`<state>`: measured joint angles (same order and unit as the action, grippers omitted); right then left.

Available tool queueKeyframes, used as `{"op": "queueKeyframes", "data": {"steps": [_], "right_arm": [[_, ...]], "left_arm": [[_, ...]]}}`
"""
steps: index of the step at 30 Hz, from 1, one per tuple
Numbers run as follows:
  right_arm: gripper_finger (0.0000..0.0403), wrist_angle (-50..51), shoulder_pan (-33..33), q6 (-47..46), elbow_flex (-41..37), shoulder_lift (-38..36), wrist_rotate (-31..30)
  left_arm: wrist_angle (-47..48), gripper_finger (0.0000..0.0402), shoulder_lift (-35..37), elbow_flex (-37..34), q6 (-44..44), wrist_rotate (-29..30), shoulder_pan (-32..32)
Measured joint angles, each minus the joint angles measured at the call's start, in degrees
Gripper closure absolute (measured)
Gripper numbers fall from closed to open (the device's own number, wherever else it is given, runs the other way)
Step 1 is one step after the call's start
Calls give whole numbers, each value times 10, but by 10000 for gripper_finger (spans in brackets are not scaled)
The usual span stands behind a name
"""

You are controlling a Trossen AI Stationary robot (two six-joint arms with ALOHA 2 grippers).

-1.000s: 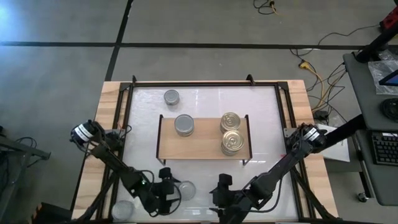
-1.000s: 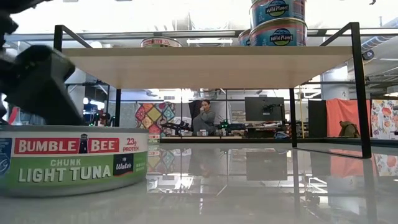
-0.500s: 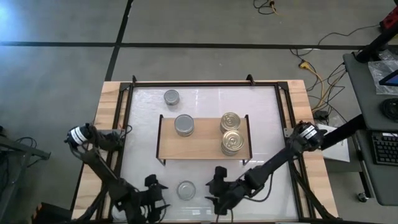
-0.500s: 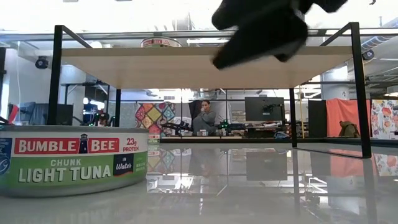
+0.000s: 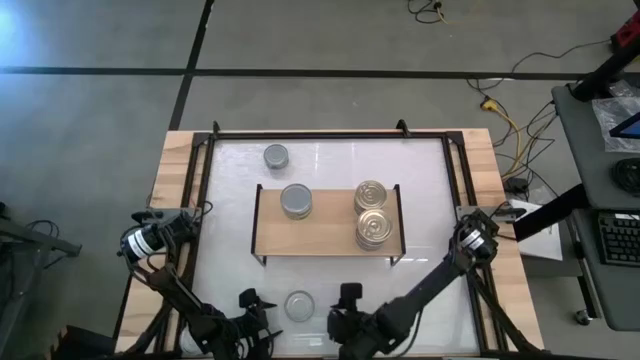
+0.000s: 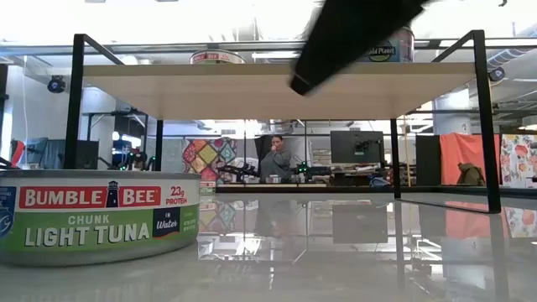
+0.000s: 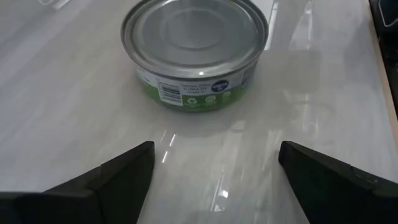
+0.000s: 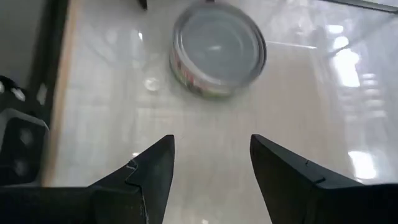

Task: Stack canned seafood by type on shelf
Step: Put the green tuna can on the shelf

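Tabletop (image 5: 430, 180) carries everything, and the shelf (image 5: 325, 236) stands in its middle, well beyond both grippers. On the shelf two gold-topped cans (image 5: 371, 211) sit stacked, with another behind them, at the right arm's end, and one silver-topped can (image 5: 296, 201) sits alone toward the other end; this looks like sorting by type, each kind with its own place. Another silver can (image 5: 276, 156) waits on the table behind the shelf, farthest from the grippers.

The tuna can (image 5: 299, 305) lies on the table in front of the shelf, between the two grippers and touched by neither. The left gripper (image 5: 252, 303) rests just beside it with fingers spread wide and empty; in the left wrist view the can (image 7: 194, 51) is ahead of the fingers, not between them. The right gripper (image 5: 347, 297) is near the can's other side, its fingers apart at a middling gap, also empty, with the can (image 8: 218, 50) ahead of them. I judge that this silver can belongs on the lone silver one, which explains why that spot is kept free.
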<state>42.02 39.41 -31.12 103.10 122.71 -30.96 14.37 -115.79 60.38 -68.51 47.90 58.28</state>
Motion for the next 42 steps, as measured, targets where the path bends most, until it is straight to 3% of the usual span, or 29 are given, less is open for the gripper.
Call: {"op": "queueKeyframes", "data": {"steps": [7, 12, 22, 26, 31, 42], "right_arm": [[200, 6, -1, -75, -29, 41, -91], [200, -62, -6, -67, -26, 67, -147], [201, -180, -15, -47, -26, 100, -124], [206, -180, -14, -41, -26, 99, -122], [207, -186, -17, -26, -26, 98, -110], [180, -180, -19, -13, -24, 96, -95]], "left_arm": [[-17, 74, -1, -1, 13, 11, -11], [-35, 74, -3, -2, 40, 26, -19], [-87, 74, -19, -2, 96, 36, -49], [-104, 74, -19, -3, 131, 36, -49], [-132, 60, -15, -3, 180, -19, -65], [-138, 35, -14, -2, 214, -43, -76]]}}
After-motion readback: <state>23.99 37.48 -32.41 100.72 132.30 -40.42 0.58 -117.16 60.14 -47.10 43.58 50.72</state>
